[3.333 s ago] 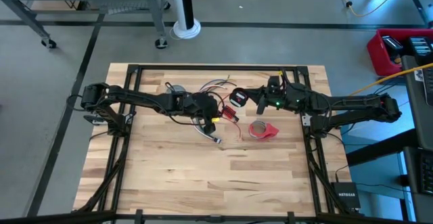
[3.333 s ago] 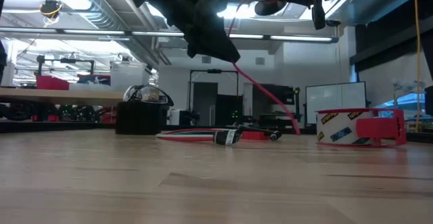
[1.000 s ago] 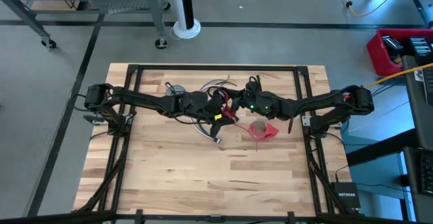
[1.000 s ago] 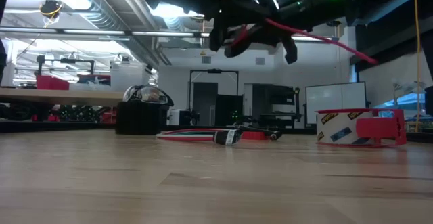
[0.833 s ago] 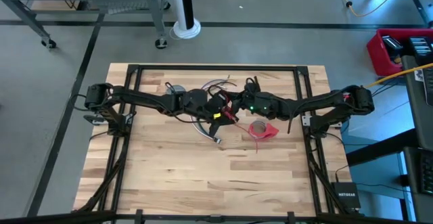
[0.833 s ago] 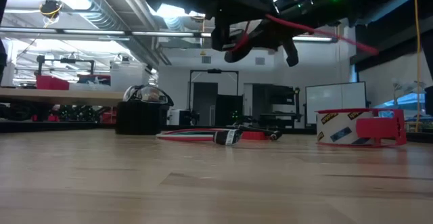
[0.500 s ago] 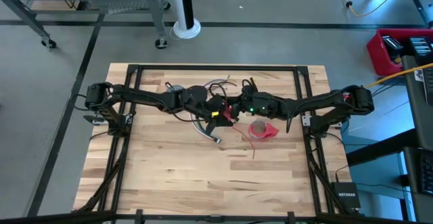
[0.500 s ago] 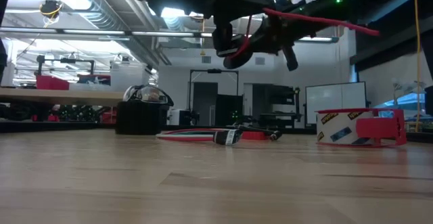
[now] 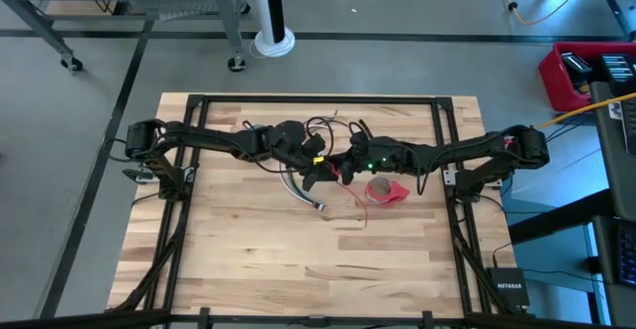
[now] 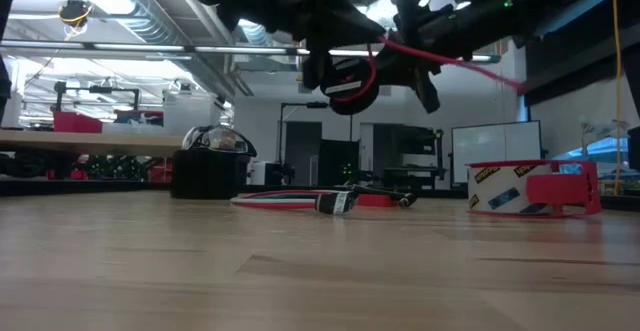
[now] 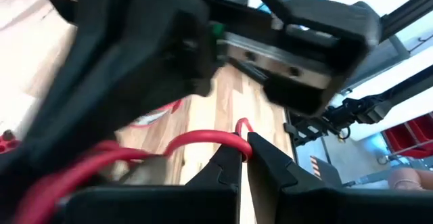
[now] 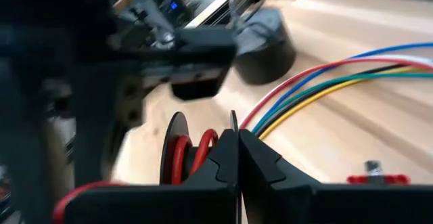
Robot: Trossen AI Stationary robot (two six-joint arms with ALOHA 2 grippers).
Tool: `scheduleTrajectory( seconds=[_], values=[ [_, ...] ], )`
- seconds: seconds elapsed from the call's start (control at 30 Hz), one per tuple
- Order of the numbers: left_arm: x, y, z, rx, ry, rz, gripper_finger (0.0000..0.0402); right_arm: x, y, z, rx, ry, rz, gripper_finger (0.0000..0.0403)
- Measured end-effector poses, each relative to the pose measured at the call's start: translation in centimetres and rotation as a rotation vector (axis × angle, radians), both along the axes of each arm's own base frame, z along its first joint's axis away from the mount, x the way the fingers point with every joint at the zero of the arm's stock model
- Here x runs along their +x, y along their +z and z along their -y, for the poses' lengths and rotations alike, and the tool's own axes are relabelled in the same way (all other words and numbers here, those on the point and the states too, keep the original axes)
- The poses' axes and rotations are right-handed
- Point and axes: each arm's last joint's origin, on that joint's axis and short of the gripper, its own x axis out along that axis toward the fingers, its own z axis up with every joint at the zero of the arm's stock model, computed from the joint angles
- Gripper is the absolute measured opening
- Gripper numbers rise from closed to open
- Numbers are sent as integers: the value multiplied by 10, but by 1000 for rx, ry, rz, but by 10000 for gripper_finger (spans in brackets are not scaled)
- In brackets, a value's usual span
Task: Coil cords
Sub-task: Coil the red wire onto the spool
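Nearest, on the table (image 10: 300,271), the long wire bundle (image 10: 325,200) lies flat with its plug end showing, well below both grippers. From above it curves across the boards (image 9: 303,192) just under the left gripper's fingers. The red tape roll (image 10: 533,188) sits off to one side of it, below and just beyond the right gripper.

Above the bundle, the two grippers meet in mid-air over the middle of the table. The left gripper (image 9: 316,167) has its fingers (image 11: 223,166) pressed together, and a red cord (image 11: 203,141) loops right at their tips; they look pinched on it. The right gripper (image 9: 343,162) is closed tight too, fingers (image 12: 223,158) squeezed against each other, with red windings on a small black spool (image 12: 186,155) directly ahead of the tips. I cannot tell whether those fingers actually nip the red cord or only touch the spool.

From table height the spool (image 10: 350,79) hangs between the two grippers, red cord wrapped on it, and a loose red tail (image 10: 450,59) runs out past the right gripper's side.

Farther back, beyond the right fingers, coloured wires (image 12: 325,75) fan across the wood, and a black cylinder with a domed top rests behind the left arm.
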Motion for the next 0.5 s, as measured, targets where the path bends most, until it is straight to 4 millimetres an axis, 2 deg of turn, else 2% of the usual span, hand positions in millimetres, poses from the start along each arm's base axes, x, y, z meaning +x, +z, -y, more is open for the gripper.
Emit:
scheduleTrajectory(
  seconds=[0.3, 0.5],
  values=[
    [-1, -1, -9, -4, 16, -6, 1, 0, -1, -3, 53, 106, -11, 1],
    [-5, -4, -12, -19, -50, -43, 1, -2, -6, -5, 92, 133, -57, 1]
  ],
)
